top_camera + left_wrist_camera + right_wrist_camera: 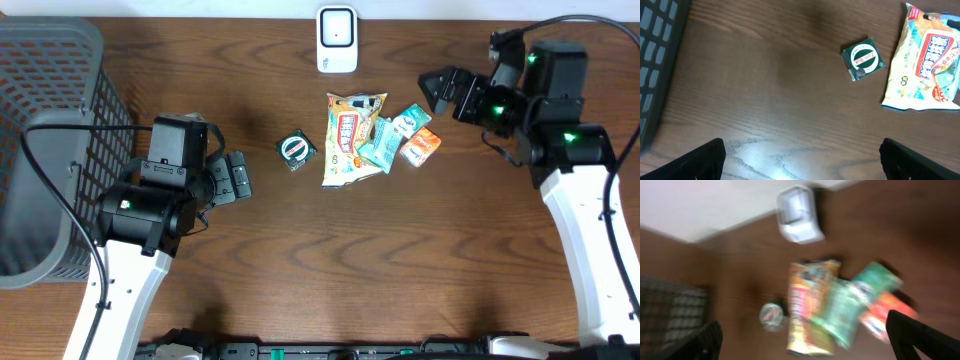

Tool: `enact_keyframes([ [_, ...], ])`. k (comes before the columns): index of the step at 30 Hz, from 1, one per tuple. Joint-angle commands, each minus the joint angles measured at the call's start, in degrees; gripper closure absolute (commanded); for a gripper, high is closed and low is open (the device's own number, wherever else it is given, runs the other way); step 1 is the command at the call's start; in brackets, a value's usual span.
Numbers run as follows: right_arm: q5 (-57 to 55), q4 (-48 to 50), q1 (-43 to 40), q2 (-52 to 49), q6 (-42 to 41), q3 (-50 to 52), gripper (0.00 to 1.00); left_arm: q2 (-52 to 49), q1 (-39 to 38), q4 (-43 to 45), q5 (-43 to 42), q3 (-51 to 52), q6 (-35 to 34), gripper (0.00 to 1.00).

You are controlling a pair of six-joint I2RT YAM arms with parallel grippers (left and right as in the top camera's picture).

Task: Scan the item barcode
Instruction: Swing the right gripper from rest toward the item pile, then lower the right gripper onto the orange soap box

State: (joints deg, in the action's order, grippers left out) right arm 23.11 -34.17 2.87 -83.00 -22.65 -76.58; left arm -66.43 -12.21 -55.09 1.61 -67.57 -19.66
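Observation:
Several packets lie mid-table: a small green square packet [296, 150] [863, 58] [771, 315], a long yellow snack bag [351, 138] [923, 61] [807, 307], two teal packets [390, 137] [850, 305] and an orange one [421, 147] [882, 315]. A white barcode scanner [337, 40] [797, 214] stands at the far edge. My left gripper [238, 177] [802, 160] is open, left of the green packet, nothing between its fingers. My right gripper [442, 90] [805, 340] hangs open above the table, right of the packets, empty. Its view is blurred.
A grey mesh basket [45, 140] [655, 55] [670, 315] fills the left side of the table. Bare brown wood lies in front of the packets and between the two arms.

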Motion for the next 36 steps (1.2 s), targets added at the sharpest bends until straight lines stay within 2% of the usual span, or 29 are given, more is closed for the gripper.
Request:
enact_keyframes([
  [1,-16.00,-2.97,0.22,-1.92,1.92,-0.55,0.01,-0.22,0.09,0.02,-0.07,-0.50,-0.52,0.02],
  [4,-19.71,-4.98,0.22,-2.86,1.92,-0.55,0.01,-0.22,0.09,0.02,-0.07,-0.50,-0.52,0.02],
  [19,-19.85,-5.31,0.22,-3.61,1.73,-0.33,0.01,-0.22,0.09,0.02,-0.07,-0.50,-0.52,0.02],
  [25,-23.41,-5.09,0.22,-7.93,1.70,0.50,0.01,-0.22,0.09,0.02,-0.07,-0.50,-0.52,0.02],
  [32,-14.88,-5.05,0.24,-11.89,1.68,0.50,0.01,-0.22,0.09,0.02,-0.07,-0.50,-0.52,0.02],
  [36,-16.61,-4.28,0.52,-14.25,1.70,0.50,0.10,-0.22,0.09,0.02,-0.07,-0.50,-0.52,0.02],
])
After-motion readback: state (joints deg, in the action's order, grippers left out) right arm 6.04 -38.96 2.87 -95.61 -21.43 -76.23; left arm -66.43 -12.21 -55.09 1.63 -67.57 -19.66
